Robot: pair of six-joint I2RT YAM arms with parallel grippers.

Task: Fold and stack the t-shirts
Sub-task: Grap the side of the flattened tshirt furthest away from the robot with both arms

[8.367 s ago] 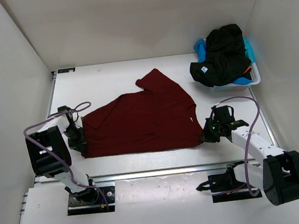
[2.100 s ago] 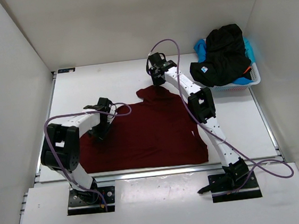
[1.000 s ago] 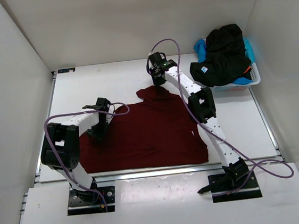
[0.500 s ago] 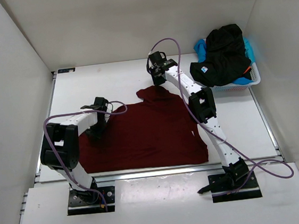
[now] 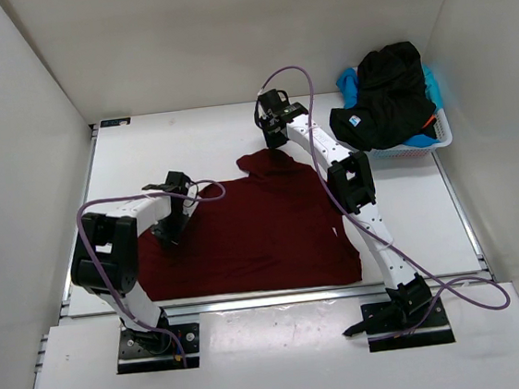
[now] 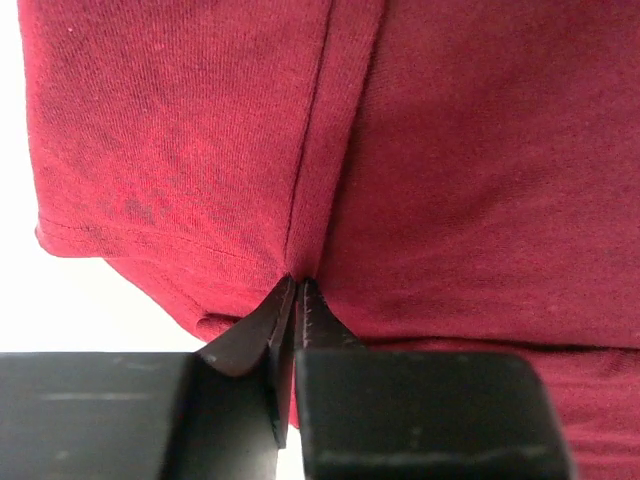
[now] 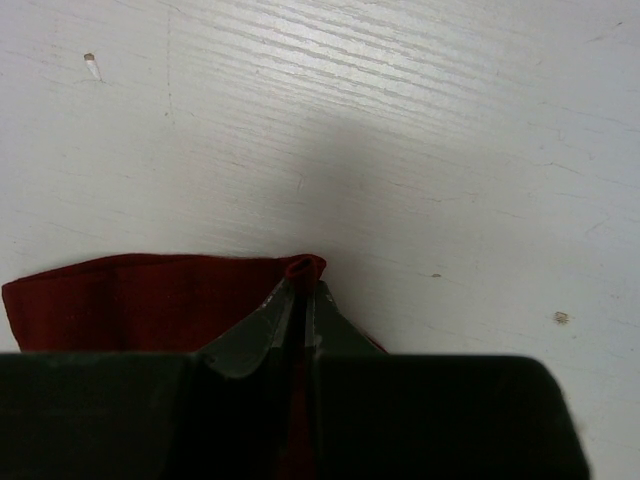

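Dark red t-shirt (image 5: 255,237), spread flat. Left gripper (image 6: 295,290) just pinched shut on its seam; right gripper (image 7: 303,290) clamps the far edge. Fold may begin.

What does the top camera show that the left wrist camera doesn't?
Only the top view: the right gripper at the far sleeve of the dark red t-shirt, and the basket holding a black t-shirt over a blue t-shirt. Only the left wrist view: jaws pinched shut on a stitched seam. Both: that red t-shirt and the left gripper.
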